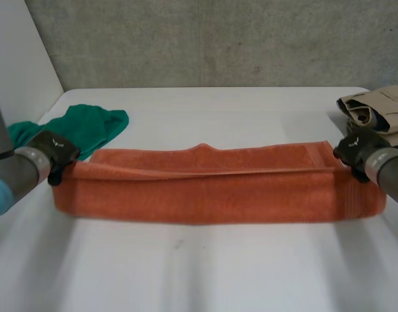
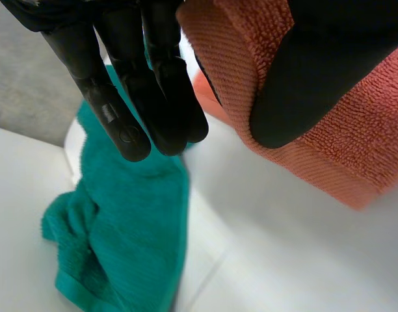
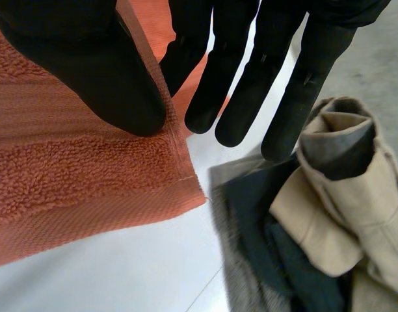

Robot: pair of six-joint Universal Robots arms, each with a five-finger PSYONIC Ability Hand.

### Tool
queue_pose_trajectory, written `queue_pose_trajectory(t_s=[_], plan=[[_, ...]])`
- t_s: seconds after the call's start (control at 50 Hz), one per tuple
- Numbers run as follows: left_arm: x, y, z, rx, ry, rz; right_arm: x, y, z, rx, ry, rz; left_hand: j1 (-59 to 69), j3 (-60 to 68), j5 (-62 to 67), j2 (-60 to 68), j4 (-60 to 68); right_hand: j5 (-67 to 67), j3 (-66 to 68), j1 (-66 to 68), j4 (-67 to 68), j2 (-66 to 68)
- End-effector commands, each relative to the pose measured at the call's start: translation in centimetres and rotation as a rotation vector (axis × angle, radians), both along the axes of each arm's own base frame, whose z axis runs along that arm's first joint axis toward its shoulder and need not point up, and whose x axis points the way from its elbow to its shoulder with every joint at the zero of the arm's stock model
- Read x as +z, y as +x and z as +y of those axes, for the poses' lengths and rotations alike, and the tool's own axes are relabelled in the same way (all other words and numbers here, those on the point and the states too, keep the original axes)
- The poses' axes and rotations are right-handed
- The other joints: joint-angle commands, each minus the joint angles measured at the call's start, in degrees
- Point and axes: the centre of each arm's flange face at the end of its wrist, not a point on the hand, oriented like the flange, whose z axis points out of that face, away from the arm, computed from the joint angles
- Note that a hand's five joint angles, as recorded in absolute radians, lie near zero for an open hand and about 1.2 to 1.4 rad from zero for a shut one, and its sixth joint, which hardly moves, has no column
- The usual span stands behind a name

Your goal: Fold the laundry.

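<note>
An orange towel (image 1: 218,185) is stretched wide across the middle of the white table (image 1: 205,273), folded lengthwise with one layer over the other. My left hand (image 1: 53,153) holds its left end. In the left wrist view the thumb (image 2: 316,71) presses the towel's corner (image 2: 355,149) against the straight fingers (image 2: 153,97). My right hand (image 1: 357,151) holds the right end. In the right wrist view its thumb (image 3: 88,71) pins the towel's edge (image 3: 88,182) against the fingers (image 3: 251,84).
A green cloth (image 1: 88,127) lies crumpled at the back left, just beyond my left hand, and shows under its fingers (image 2: 121,234). A beige and dark garment pile (image 1: 381,110) sits at the right edge beside my right hand (image 3: 316,214). A grey wall stands behind the table.
</note>
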Motion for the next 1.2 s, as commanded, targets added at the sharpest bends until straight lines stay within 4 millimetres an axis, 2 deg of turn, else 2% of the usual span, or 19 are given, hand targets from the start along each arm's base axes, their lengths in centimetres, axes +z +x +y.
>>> queue_pose_trajectory(t_s=[0.02, 0.2, 0.34, 0.42, 0.44, 0.48, 0.5, 0.52, 0.66, 0.82, 0.94, 1.1, 1.2], plan=[[-0.4, -1.8, -2.6, 0.057, -0.049, 0.044, -0.9, 1.5, -3.6, -0.006, -0.118, -0.054, 13.1, 11.6, 13.9, 11.3, 11.1, 11.6, 12.3, 14.9, 11.6, 12.7], [-1.5, -3.7, -5.4, 0.115, -0.11, 0.048, -2.0, 3.6, -7.7, 0.025, -0.312, -0.082, 13.1, 11.6, 13.9, 11.3, 11.1, 11.6, 12.3, 14.9, 11.6, 12.7], [-2.3, -5.3, -6.7, 0.107, -0.141, 0.035, -3.0, 4.8, -9.1, 0.049, -0.388, -0.088, 13.1, 11.6, 13.9, 11.3, 11.1, 11.6, 12.3, 14.9, 11.6, 12.7], [-2.2, -5.9, -7.0, 0.11, -0.16, 0.036, -4.4, 6.0, -9.6, 0.072, -0.421, -0.073, 13.1, 11.6, 13.9, 11.3, 11.1, 8.3, 8.9, 11.5, 8.2, 9.4], [-2.2, -6.0, -7.0, 0.112, -0.163, 0.035, -4.6, 6.1, -9.6, 0.075, -0.423, -0.066, 7.0, 5.5, 7.8, 5.1, 5.0, -6.6, -6.0, -3.3, -6.6, -5.5], [-2.1, -6.2, -7.0, 0.117, -0.172, 0.038, -5.2, 6.5, -9.5, 0.084, -0.424, -0.051, -20.0, -21.5, -19.2, -21.9, -22.0, -39.9, -39.2, -36.6, -39.9, -38.8], [-2.1, -6.5, -6.9, 0.12, -0.177, 0.037, -5.6, 6.6, -9.5, 0.083, -0.428, -0.035, -47.0, -48.5, -46.2, -48.8, -49.0, -58.4, -57.7, -55.1, -58.4, -57.3], [-2.0, -6.7, -6.8, 0.121, -0.183, 0.037, -5.6, 6.6, -9.6, 0.079, -0.434, -0.029, -56.9, -58.4, -56.1, -58.7, -58.9, -58.4, -57.7, -55.1, -58.4, -57.3], [-0.4, -7.2, -6.4, 0.178, -0.246, 0.058, -5.0, 6.0, -9.7, 0.028, -0.441, -0.073, -56.9, -58.4, -56.1, -58.7, -58.9, -58.4, -57.7, -55.1, -58.4, -57.3], [0.3, -6.9, -4.8, 0.176, -0.212, 0.127, -2.8, 4.9, -8.0, -0.021, -0.389, -0.229, -56.9, -58.4, -56.1, -58.7, -58.9, -58.4, -57.7, -55.1, -58.4, -57.3], [-1.2, -8.5, -3.8, 0.019, -0.133, 0.199, -1.9, 5.8, -6.7, 0.01, -0.349, -0.329, -56.9, -58.4, -56.1, -58.7, -58.9, -58.4, -57.7, -55.1, -58.4, -57.3], [-3.6, -11.0, -2.5, -0.131, -0.036, 0.239, -2.4, 6.9, -5.1, 0.047, -0.185, -0.383, -56.9, -58.4, -56.1, -58.7, -58.9, -58.4, -57.7, -55.1, -58.4, -57.3], [-4.4, -12.5, -2.2, -0.201, -0.009, 0.271, -2.7, 7.3, -4.5, 0.05, -0.14, -0.379, -56.9, -58.4, -56.1, -58.7, -58.9, -58.4, -57.7, -55.1, -58.4, -57.3]])
